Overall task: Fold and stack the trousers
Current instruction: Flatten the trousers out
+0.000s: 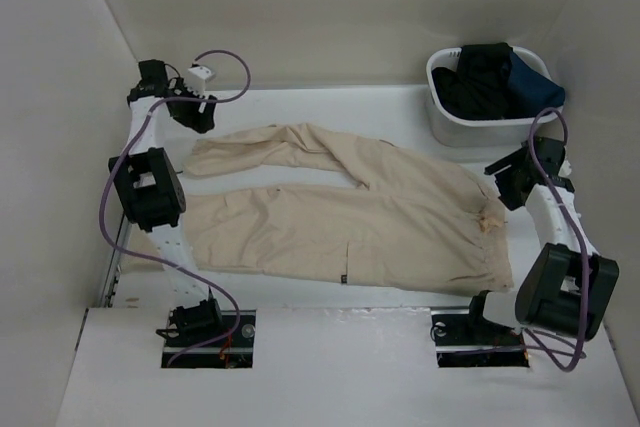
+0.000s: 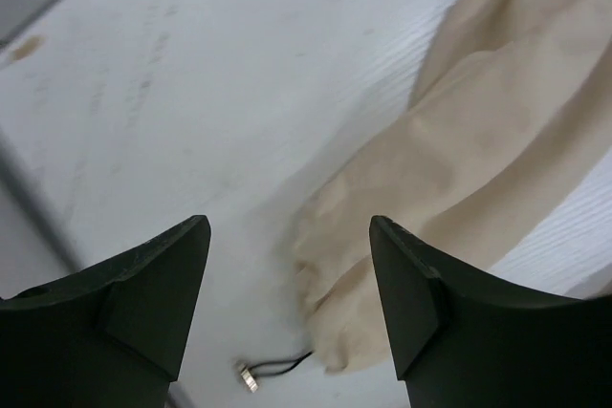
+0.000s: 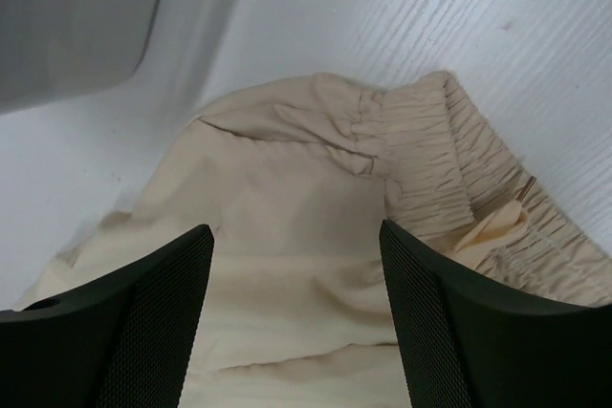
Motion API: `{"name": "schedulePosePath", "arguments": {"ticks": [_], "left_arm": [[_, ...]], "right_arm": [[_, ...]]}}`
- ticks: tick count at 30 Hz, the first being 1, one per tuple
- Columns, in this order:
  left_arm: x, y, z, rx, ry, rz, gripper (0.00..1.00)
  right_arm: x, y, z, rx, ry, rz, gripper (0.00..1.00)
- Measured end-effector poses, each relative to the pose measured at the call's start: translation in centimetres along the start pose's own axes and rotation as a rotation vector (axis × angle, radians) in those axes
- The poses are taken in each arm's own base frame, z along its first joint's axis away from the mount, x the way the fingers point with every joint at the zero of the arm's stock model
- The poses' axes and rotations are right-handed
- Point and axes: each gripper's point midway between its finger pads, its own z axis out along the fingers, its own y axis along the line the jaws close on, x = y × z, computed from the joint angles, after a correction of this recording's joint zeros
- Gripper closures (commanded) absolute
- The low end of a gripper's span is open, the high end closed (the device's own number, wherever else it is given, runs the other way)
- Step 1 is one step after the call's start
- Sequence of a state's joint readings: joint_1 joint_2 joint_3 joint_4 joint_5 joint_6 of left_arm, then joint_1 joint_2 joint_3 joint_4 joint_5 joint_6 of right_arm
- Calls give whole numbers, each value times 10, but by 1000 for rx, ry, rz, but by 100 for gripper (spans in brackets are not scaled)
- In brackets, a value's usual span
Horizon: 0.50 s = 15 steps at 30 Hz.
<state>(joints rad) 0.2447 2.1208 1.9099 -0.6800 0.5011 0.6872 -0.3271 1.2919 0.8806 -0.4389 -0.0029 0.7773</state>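
Observation:
The beige trousers (image 1: pixel 340 212) lie spread flat across the table, legs to the left, gathered waistband (image 3: pixel 430 155) at the right, a small dark tag on the near leg. My left gripper (image 1: pixel 193 112) is open and empty above the far leg's hem (image 2: pixel 382 274), where a drawstring with a metal tip (image 2: pixel 251 376) pokes out. My right gripper (image 1: pixel 510 179) is open and empty just above the trousers' seat (image 3: pixel 287 236), beside the waistband.
A white basket (image 1: pixel 445 122) at the back right holds black and navy garments (image 1: pixel 500 77). White walls enclose the table on the left, back and right. The table's near edge runs just in front of the trousers.

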Motion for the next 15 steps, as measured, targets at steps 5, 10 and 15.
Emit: {"name": "schedulePosePath", "arguments": {"ticks": [5, 10, 15], "left_arm": [[39, -37, 50, 144, 116, -48, 42], [80, -38, 68, 144, 239, -62, 75], [80, -35, 68, 110, 248, -63, 90]], "right_arm": [[-1, 3, 20, 9, 68, -31, 14], [-5, 0, 48, 34, 138, -15, 0], [10, -24, 73, 117, 218, 91, 3]]}}
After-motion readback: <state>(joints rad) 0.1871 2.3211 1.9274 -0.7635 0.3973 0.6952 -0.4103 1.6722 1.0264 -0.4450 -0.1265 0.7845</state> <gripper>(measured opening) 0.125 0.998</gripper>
